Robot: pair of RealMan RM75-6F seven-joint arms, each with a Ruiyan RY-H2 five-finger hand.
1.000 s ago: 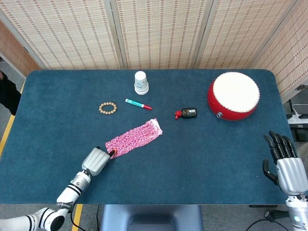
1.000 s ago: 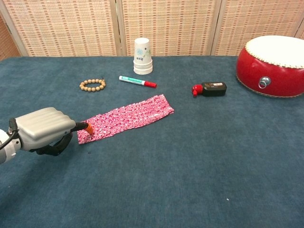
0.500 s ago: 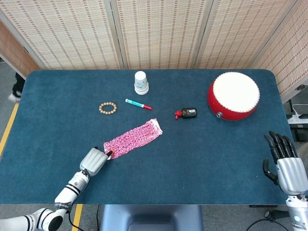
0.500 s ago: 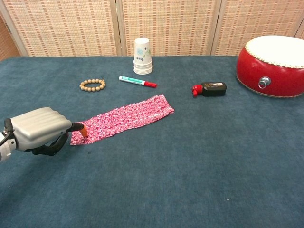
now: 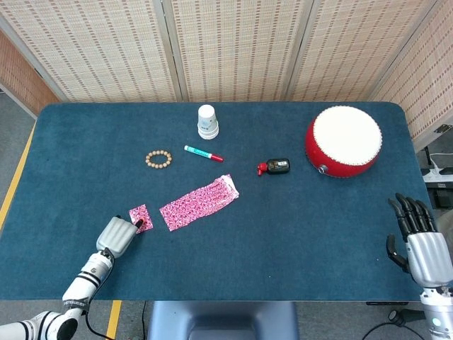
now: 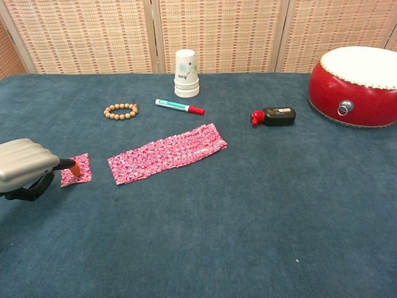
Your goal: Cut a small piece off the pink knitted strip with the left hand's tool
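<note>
The spread row of pink-backed cards lies slanted in the middle of the table. A single pink card lies apart from it, to its left. My left hand rests an orange-tipped finger on that card. My right hand hangs off the table's right edge with its fingers spread and nothing in it; only the head view shows it.
Behind the row of cards lie a bead bracelet, a teal-and-red marker and stacked paper cups. A small black bottle with a red cap and a red drum stand to the right.
The card at the row's left end has come away. My left hand has drawn back to the left, dragging that card with its orange fingertip. The right hand has not moved.
</note>
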